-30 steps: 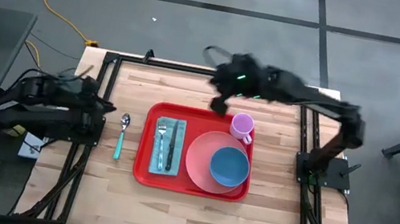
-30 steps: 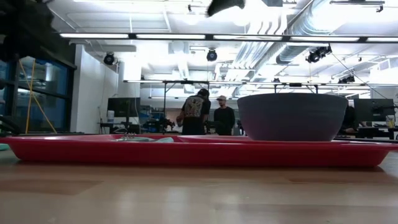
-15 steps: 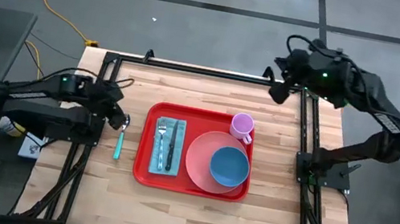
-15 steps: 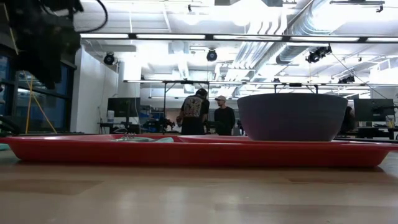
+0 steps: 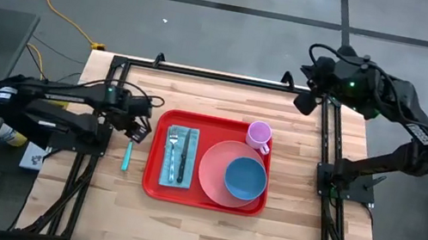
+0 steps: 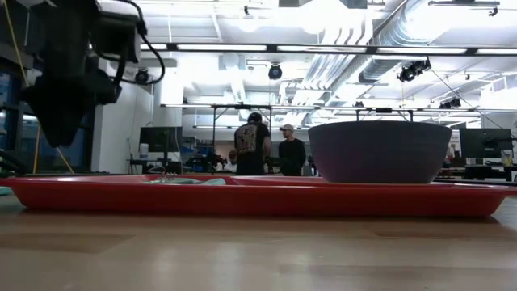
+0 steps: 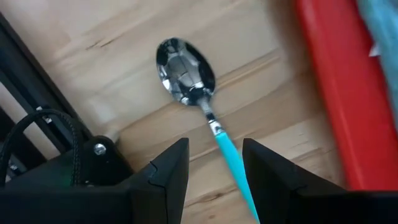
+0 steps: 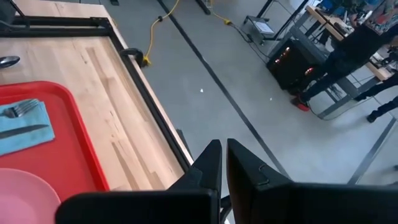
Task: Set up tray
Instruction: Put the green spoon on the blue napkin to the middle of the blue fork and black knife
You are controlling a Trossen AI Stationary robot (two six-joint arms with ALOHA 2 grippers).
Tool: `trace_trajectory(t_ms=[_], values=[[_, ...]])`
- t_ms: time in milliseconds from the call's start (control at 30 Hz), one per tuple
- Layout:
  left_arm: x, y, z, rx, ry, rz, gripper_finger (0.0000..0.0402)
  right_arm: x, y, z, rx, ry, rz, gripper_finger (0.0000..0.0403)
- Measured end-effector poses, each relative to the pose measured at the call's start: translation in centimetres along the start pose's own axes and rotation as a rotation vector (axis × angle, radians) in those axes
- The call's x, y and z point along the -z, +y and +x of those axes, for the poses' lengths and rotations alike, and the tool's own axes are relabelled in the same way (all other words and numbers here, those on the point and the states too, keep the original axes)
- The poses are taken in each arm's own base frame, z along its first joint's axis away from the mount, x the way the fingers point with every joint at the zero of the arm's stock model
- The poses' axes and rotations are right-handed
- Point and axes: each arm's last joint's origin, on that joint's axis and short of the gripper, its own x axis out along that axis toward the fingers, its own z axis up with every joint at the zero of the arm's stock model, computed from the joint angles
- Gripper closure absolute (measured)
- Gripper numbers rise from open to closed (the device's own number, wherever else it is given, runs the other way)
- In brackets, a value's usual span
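Left pincer (image 5: 140, 129), fingers parted with nothing between them, poised over the spoon (image 7: 198, 103), which lies on the desk (image 5: 204, 232) just beside the left rim of the tray (image 5: 154, 158); in the left wrist view the teal handle runs into the gap between the two fingers (image 7: 166, 176). Right pincer (image 5: 305, 100), fingers nearly together and empty, waits at the far right corner of the desk, well apart from the tableware. The tray, red and rectangular, sits mid-desk with its long axis running left to right. It carries a blue napkin (image 5: 180, 156) with fork and knife, a pink plate (image 5: 216, 173) bearing a blue bowl (image 5: 245, 179), and a pink cup (image 5: 259, 134) at the far right corner. The tray is probably stiff, light plastic with a smooth, somewhat slippery surface; loaded, it is best gripped by the raised rim at a short end and kept level.
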Motion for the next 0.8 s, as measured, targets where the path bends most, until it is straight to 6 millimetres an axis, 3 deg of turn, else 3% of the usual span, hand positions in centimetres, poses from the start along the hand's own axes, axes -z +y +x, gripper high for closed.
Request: trace_trajectory(t_ms=[233,800], values=[[-0.5,-0.6,1.1,-0.051,0.07,0.018,0.022,0.0,0.0,0.0,-0.005,-0.001,-0.016,0.0403],[-0.4,-0.7,1.4,-0.034,0.103,-0.005,0.022,-0.2,0.0,0.0,-0.01,-0.018,-0.052,0.0403]])
